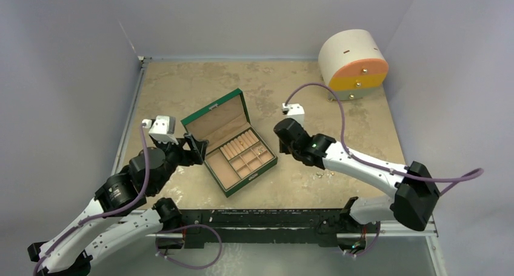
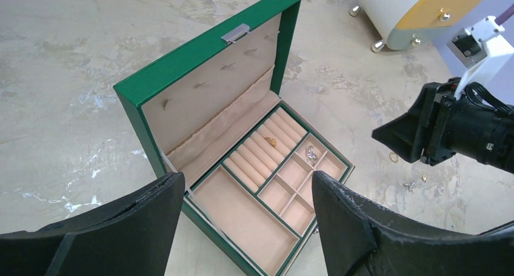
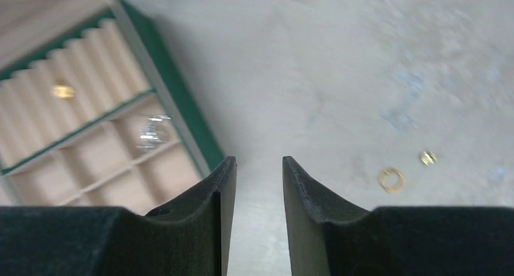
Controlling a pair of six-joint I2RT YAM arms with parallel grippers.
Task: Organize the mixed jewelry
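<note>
**A:** Open green jewelry box (image 1: 233, 144) sitting mid-bench, lid up toward the left edge. Where's the left gripper (image 2: 245, 185)?

**B:** Hovering at the box's left side, fingers spread wide, nothing between them. From its wrist view you look at a slant into the tan compartments.

**A:** And some of the jewelry is in there. A gold ring (image 2: 271, 142) is tucked in the ring rolls, and a silver piece (image 2: 310, 154) lies in one of the small square compartments just beside them.

**B:** Now the right gripper (image 3: 259, 164). It's just off the box's right side, over bare bench (image 3: 339, 57), jaws only a narrow slit apart and holding nothing.

**A:** The rest lies loose on the bench, right of the box and toward the near edge: a loose gold ring (image 3: 392, 179) with a small gold earring (image 3: 428, 158) just beside it.

**B:** The left wrist view adds a silvery bit (image 2: 410, 185) near those, too tiny to make out.

**A:** The round white-and-orange drawer cabinet (image 1: 353, 63) stands in the far right corner, well apart from everything.
</note>
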